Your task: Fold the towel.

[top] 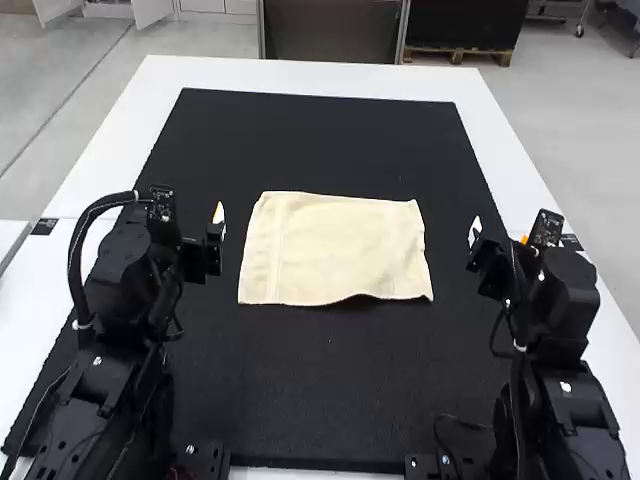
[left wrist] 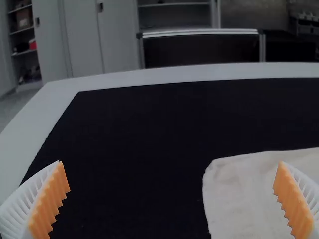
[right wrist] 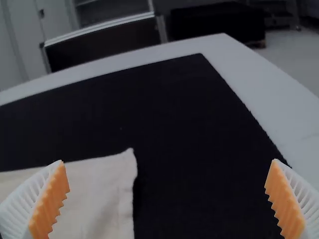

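The cream towel (top: 335, 250) lies flat as a wide rectangle on the black mat, its near edge slightly wavy; whether it is one layer or more I cannot tell. My left gripper (top: 218, 235) is just beyond the towel's left edge, apart from it. My right gripper (top: 477, 235) hangs off the towel's right side, also apart. In the left wrist view my left gripper (left wrist: 172, 199) is wide open, with a corner of the towel (left wrist: 239, 194) beyond its fingers. In the right wrist view my right gripper (right wrist: 167, 199) is wide open too, near the towel's other far corner (right wrist: 107, 191).
The black mat (top: 320, 390) extends around the towel on all sides. A white table border (top: 300, 75) frames the mat at the far side and along both sides. Both arms stand at the near left and near right.
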{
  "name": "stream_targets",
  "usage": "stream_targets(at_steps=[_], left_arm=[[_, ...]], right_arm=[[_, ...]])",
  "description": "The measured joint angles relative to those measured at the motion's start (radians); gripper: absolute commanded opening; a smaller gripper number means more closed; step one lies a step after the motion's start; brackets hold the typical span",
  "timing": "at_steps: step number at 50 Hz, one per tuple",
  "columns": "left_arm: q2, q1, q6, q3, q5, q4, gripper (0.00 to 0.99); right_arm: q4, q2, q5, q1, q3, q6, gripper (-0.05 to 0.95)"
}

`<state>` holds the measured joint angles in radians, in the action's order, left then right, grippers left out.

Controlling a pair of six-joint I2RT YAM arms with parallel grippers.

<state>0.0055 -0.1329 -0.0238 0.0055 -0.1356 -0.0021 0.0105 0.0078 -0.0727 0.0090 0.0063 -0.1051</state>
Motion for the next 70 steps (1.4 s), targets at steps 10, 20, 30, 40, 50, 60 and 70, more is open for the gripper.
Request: stream_targets(at_steps=[10, 20, 30, 40, 50, 60, 70], left_arm=[[0.000, 0.000, 0.000, 0.000, 0.000, 0.003, 0.962], [0.000, 0.000, 0.000, 0.000, 0.000, 0.074, 0.962], [0.000, 0.000, 0.003, 0.000, 0.000, 0.208, 0.962], [0.000, 0.000, 0.136, 0.002, 0.009, 0.412, 0.961], [0.000, -0.001, 0.141, 0.163, 0.056, 0.372, 0.961], [0.004, -0.006, 0.064, 0.381, 0.048, 0.248, 0.961], [0.143, 0.009, 0.002, 0.599, -0.007, 0.044, 0.962]], right_arm=[[-0.001, 0.000, 0.000, 0.000, 0.000, -0.052, 0.91], [0.039, 0.000, -0.002, 0.000, 0.000, -0.077, 0.91], [0.113, 0.000, -0.003, 0.000, 0.000, -0.021, 0.91], [0.360, 0.002, 0.134, 0.000, 0.000, 0.172, 0.91], [0.413, -0.002, 0.231, 0.000, 0.077, 0.177, 0.91], [0.380, 0.092, 0.280, -0.011, 0.231, 0.115, 0.91], [0.228, 0.394, 0.315, -0.046, 0.591, 0.031, 0.91]])
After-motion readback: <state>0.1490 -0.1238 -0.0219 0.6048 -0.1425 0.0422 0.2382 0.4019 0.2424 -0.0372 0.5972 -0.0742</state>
